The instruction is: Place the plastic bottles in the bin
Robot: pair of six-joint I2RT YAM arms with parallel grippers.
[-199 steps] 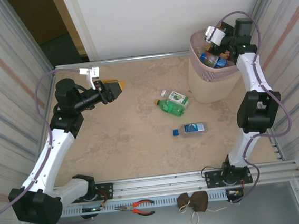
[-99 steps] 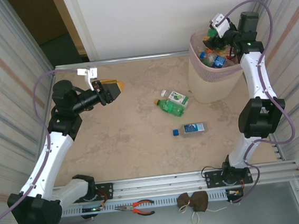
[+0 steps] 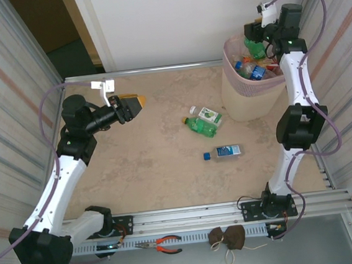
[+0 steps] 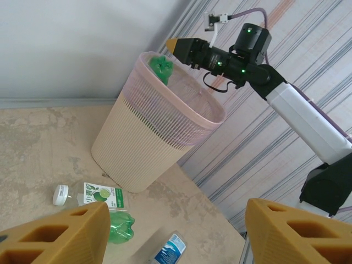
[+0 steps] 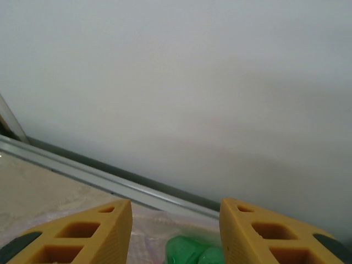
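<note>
Just right of centre in the top view, lying on their sides on the table [image 3: 136, 173], are a clear blue-capped bottle [image 3: 226, 151] nearest, then a green bottle [image 3: 199, 126] just beside a white-capped bottle [image 3: 207, 114]; all three look light, thin-walled and apt to roll or slip, so a pinch across the mid-body seems best. Well apart to their left, the left gripper [image 3: 135, 105] hangs spread and empty. At upper right the right gripper [image 4: 175, 44] is poised over the bin [image 3: 242, 104], jaws parted on nothing, a second green bottle [image 4: 160, 67] just beneath at the rim.
</note>
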